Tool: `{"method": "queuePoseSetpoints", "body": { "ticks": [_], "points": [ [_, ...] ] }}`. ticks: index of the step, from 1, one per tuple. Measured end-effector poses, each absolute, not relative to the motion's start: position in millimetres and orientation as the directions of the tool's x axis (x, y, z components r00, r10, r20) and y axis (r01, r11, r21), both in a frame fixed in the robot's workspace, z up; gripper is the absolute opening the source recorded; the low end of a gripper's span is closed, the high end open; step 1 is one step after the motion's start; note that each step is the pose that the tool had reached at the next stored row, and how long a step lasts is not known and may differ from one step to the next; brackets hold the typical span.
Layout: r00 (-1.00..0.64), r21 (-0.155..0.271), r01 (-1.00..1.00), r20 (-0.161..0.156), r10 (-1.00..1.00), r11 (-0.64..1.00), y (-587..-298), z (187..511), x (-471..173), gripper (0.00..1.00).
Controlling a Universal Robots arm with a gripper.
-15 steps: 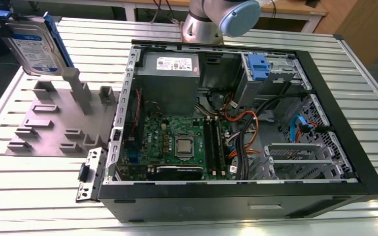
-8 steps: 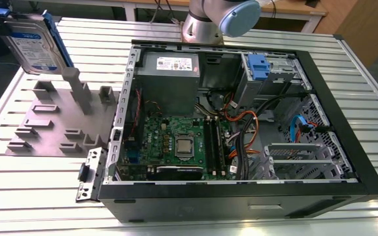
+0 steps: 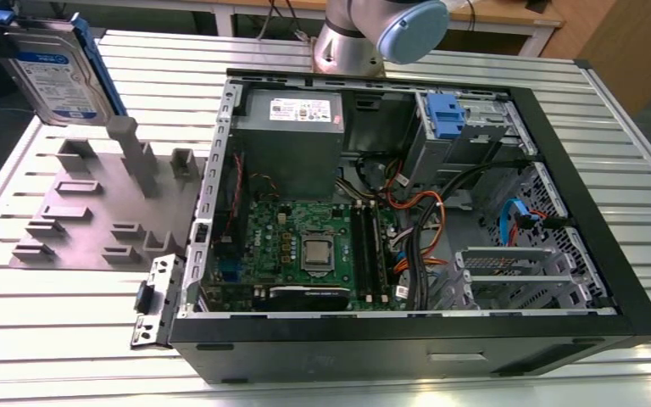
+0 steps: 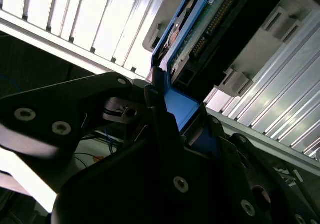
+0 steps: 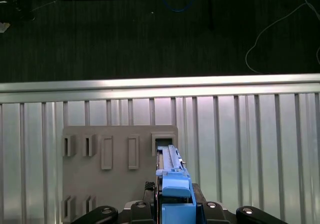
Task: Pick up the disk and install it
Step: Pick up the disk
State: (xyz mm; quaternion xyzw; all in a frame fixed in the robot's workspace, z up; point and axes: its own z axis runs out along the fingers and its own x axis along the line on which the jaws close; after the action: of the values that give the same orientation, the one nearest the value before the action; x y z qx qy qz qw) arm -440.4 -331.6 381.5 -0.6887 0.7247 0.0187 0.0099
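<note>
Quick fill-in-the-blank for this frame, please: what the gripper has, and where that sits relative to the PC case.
1. The gripper is shut on the ___.
2. The disk has carrier rails coloured ___.
3. In the exterior view the disk is by the grey slotted fixture, to the exterior view's ___ of the open computer case.
Missing words: disk; blue; left.

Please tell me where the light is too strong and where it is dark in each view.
Exterior view: strong glare on the table at the left, shade inside the computer case. Second wrist view: strong glare on the table slats, the gripper holding the disk almost black. First wrist view: a bright band along the table edge, dark floor beyond.
</note>
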Motion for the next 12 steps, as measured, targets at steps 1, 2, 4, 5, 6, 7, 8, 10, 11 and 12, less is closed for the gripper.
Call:
{"method": "queuePoseSetpoints", "body": {
  "ticks": [1, 2, 4, 5, 6, 7, 8, 10, 11, 12],
  "points": [
    [-0.051, 0.014, -0.999, -0.040, -0.998, 0.051, -331.6, 382.1, -440.4, 0.36],
    [-0.051, 0.013, -0.999, -0.040, -0.998, 0.051, -331.6, 382.8, -440.4, 0.36],
    [-0.051, 0.013, -0.999, -0.040, -0.998, 0.051, -331.6, 383.8, -440.5, 0.36],
    [-0.051, 0.013, -0.999, -0.040, -0.998, 0.051, -331.6, 384.2, -440.4, 0.36],
    [-0.051, 0.014, -0.999, -0.040, -0.998, 0.051, -331.6, 384.7, -440.4, 0.36],
    [-0.051, 0.013, -0.999, -0.040, -0.998, 0.051, -331.6, 385.0, -440.4, 0.36],
    [-0.051, 0.013, -0.999, -0.040, -0.998, 0.051, -331.6, 385.4, -440.5, 0.36],
    [-0.051, 0.013, -0.999, -0.040, -0.998, 0.051, -331.6, 386.2, -440.5, 0.36],
    [-0.051, 0.013, -0.999, -0.040, -0.998, 0.051, -331.6, 386.5, -440.4, 0.36],
    [-0.051, 0.013, -0.999, -0.040, -0.998, 0.051, -331.6, 386.9, -440.4, 0.36]
  ]
}}
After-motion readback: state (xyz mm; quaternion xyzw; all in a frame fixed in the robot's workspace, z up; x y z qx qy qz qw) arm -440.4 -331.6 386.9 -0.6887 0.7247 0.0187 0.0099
